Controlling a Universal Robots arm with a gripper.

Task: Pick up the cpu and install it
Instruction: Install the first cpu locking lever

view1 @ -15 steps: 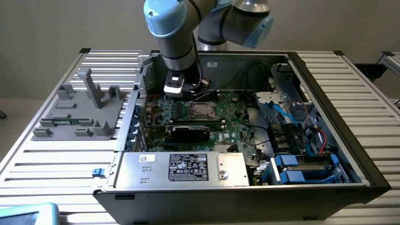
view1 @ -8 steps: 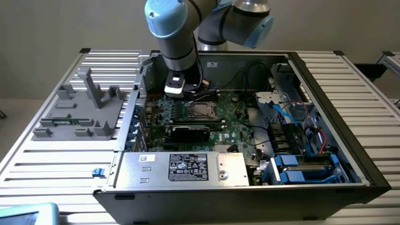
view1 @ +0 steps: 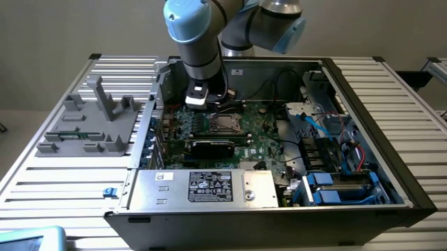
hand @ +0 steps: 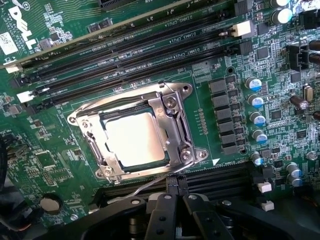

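Inside the socket frame (hand: 145, 95): the cpu (hand: 134, 138) is lying flat, pale metal top facing up, with the green motherboard (hand: 280, 150) spreading all around.
Tool (hand: 176, 197): it's hovering just beside the socket, fingers pressed together, pinching nothing.
Cpu handling: I'm judging it light, stiff, slick on top, and fragile underneath.
Cpu hold: I'm thinking opposite side edges, keeping it level, never pressing the underside.
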